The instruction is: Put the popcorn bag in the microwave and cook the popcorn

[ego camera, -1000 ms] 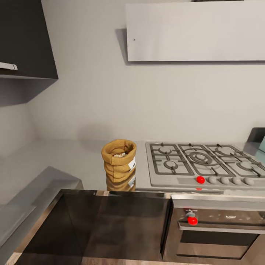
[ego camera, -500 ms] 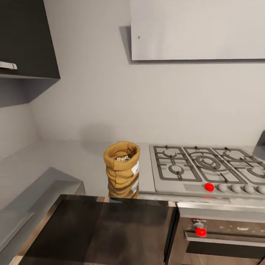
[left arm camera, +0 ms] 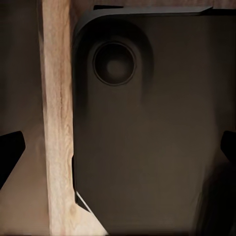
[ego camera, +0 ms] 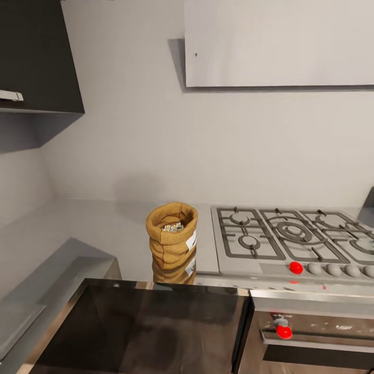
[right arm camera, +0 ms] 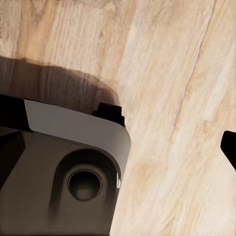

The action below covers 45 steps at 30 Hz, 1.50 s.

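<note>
- Head view looks down on the popcorn bag (ego camera: 172, 235), a small squat tan-brown paper sack with a rolled-down rim and a small white label on its side, standing upright on the long grey, shiny steel-like surface (ego camera: 93, 228).
- It sits near the front edge of that surface, just beside the left edge of the grey gas hob with dark grates (ego camera: 291, 241); whether the two touch I cannot tell.
- Inside the open mouth lies a pale speckled heap of small whitish popcorn kernels (ego camera: 172, 227), well below the rim.
- Below the front edge are the dark brown-black glossy cabinet fronts (ego camera: 145, 327), and to the right the steel-fronted built-in oven with a red knob (ego camera: 311, 337). A dark wall cabinet (ego camera: 36, 57) hangs at upper left and a pale grey flat panel (ego camera: 280, 41) is on the wall above the hob.
- Left wrist view shows the two dark fingers (left arm camera: 11, 153) of the left gripper (left arm camera: 118, 152) at the picture's edges, spread wide with nothing between them, over part of the robot's dark base and pale wooden floor (left arm camera: 56, 123).
- Right wrist view shows two dark fingers (right arm camera: 229, 147) of the right gripper at the side edges, above the wooden floor; those fingers stand spread wide.
- My guess is the sack is light and soft-walled, so it will crumple if squeezed hard and could tip and spill kernels.
- The middle of the body, below the thick rolled rim, looks the safest place to take hold, keeping it upright.
</note>
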Available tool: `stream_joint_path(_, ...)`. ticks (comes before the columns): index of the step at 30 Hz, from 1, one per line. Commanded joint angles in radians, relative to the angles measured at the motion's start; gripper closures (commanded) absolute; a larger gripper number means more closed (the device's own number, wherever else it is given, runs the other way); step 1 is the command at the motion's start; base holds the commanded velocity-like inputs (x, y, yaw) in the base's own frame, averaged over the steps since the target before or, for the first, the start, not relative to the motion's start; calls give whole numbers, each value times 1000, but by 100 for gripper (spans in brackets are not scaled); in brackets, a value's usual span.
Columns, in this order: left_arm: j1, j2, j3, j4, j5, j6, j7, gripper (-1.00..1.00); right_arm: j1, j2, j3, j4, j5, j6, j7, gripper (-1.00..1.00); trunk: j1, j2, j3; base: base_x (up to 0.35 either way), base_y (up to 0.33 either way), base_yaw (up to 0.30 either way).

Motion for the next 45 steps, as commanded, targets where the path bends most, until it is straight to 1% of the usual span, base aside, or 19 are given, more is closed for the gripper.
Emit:
stream_joint_path(1, 0, 1, 1, 0, 3, -2, 1, -100, -1, -1, -6, 3, 7, -5, 2, -100, -4, 7, 2, 0, 0, 0)
stream_joint_path(41, 0, -1, 1, 0, 3, -2, 1, -100, -1, -5, -5, 3, 8, -11, 2, -100, -157, 287, 128, 0, 0, 0)
stream_joint_path(45, 0, -1, 1, -1, 3, -4, 1, -100, -1, -5, -5, 3, 8, -11, 2, -100, -157, 287, 128, 0, 0, 0)
